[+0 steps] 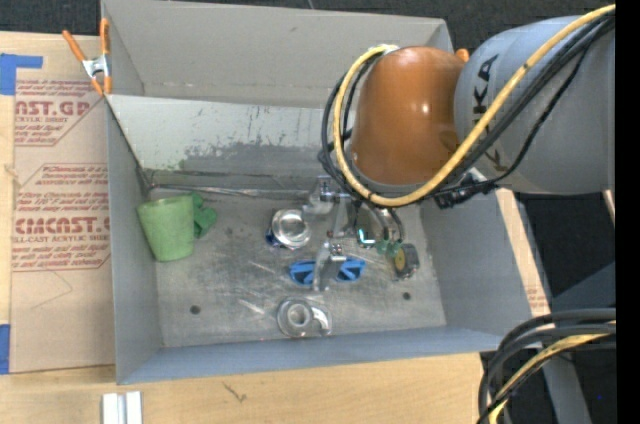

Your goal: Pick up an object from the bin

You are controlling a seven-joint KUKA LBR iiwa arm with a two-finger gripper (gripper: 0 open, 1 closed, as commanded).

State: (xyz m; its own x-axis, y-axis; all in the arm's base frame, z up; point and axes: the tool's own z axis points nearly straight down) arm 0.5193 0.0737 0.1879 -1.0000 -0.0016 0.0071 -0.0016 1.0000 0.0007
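Orange cover (400, 122) on the wrist comes closest to the lens, with the grey arm (545, 112) behind it reaching in from the right and yellow and black cables looped round both. Below the cover the gripper (326, 267) hangs low in the grey metal bin (270, 42), right of the middle of its floor. Whether it stands open or closed cannot be told, since its metal parts run together with what lies under them.

Well to the gripper's left, near the bin's left wall, a green plastic cup (170, 227) lies on its side. Just up and left of the gripper sits a shiny round metal cap (292, 228). Below the gripper, near the front wall, lies a second silvery metal ring (300, 317). Right at the gripper's tip lies a small blue piece (349, 269), its blue showing on both sides of the metal. Just to the gripper's right rests a little dark green and brown thing (403, 259).
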